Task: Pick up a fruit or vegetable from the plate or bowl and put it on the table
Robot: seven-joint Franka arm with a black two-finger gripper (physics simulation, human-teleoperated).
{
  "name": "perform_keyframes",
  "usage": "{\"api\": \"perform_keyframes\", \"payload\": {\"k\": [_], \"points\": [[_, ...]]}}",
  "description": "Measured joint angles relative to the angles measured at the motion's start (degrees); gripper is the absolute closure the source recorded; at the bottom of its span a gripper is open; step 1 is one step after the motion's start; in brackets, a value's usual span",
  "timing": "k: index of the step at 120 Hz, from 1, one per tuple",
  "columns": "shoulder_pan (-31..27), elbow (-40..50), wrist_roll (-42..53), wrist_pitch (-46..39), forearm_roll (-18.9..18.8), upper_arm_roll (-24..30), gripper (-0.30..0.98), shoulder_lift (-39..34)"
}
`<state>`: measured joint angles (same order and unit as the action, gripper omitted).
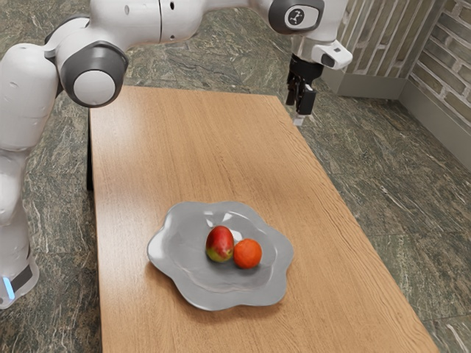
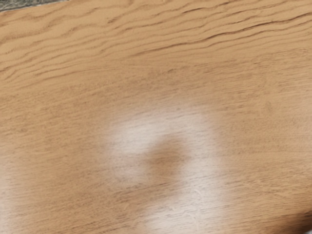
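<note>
Wooden table [image 1: 338, 309], one: pale brown, grained; its near part lies well to the camera's side of the gripper [image 1: 299, 110]. In the wrist view, bare wood with a glossy sheen lies beneath the hand.
Grey plate [image 1: 184, 285], one: wavy rim, set on the table, well apart from the gripper, toward the camera and the exterior view's left.
Orange fruit [image 1: 247, 254], one: round, on the plate, apart from the gripper and on its camera side.
Red fruit [image 1: 219, 243], one: oval, yellow-green below, beside the orange fruit, likewise on the plate and away from the gripper.
Gripper, black, one: pointing downward, raised; whether open or closed cannot be told.
White arm [image 1: 132, 23], one: reaching the gripper from the exterior view's left.
Floor [image 1: 383, 162], dark, veined stone: lower than the gripper.
Brick wall [image 1: 445, 66], pale: beyond the gripper.
</note>
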<state>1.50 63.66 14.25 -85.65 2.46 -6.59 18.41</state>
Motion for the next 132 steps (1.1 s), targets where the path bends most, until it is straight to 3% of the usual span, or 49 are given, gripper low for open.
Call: {"api": "perform_keyframes", "payload": {"k": [33, 68, 81, 96, 132], "points": [[-0.13, -0.25, 0.81, -0.32, 2.10, -0.88, 0.00, -0.85], [0.36, -0.62, 5.68, 0.43, 3.06, 2.90, 0.00, 0.65], [0.36, -0.58, 10.96, 2.61, 2.84, 3.46, 0.00, 1.10], [0.39, 2.83, 19.58, 5.71, -0.62, 7.67, 0.00, 2.59], [0.38, 15.09, 40.33, 5.88, -3.14, 12.30, 0.00, -2.76]]}}
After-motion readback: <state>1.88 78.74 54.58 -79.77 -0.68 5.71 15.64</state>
